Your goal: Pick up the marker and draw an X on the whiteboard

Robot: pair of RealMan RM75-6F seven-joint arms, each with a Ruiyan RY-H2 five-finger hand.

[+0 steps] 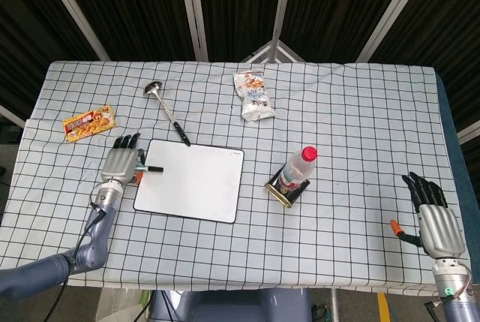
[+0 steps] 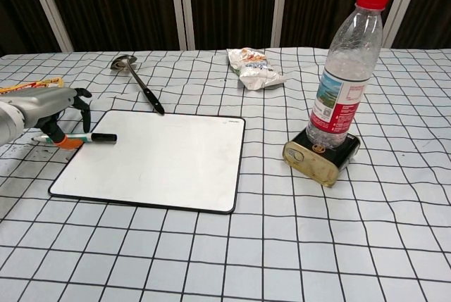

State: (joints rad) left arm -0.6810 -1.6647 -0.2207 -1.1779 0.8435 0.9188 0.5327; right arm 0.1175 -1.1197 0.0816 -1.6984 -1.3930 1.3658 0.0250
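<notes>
The whiteboard point(image 1: 193, 181) point(image 2: 158, 158) lies flat left of centre on the checked cloth. A teal marker point(image 1: 150, 169) point(image 2: 95, 137) with a black cap lies across the board's left edge, cap end on the board. My left hand point(image 1: 120, 161) point(image 2: 44, 105) arches over the marker's tail, dark fingers spread and pointing down. Its orange thumb tip is right beside the barrel, and the marker still rests on the table. My right hand point(image 1: 436, 221) hovers at the near right corner, fingers apart and holding nothing; only the head view shows it.
A ladle point(image 1: 166, 110) point(image 2: 137, 80) lies just behind the board. Further back is a snack bag point(image 1: 253, 95) point(image 2: 255, 68), and an orange packet point(image 1: 88, 123) lies at the left. A water bottle point(image 1: 298, 168) point(image 2: 347, 70) stands on a gold tin point(image 2: 320, 155) right of the board.
</notes>
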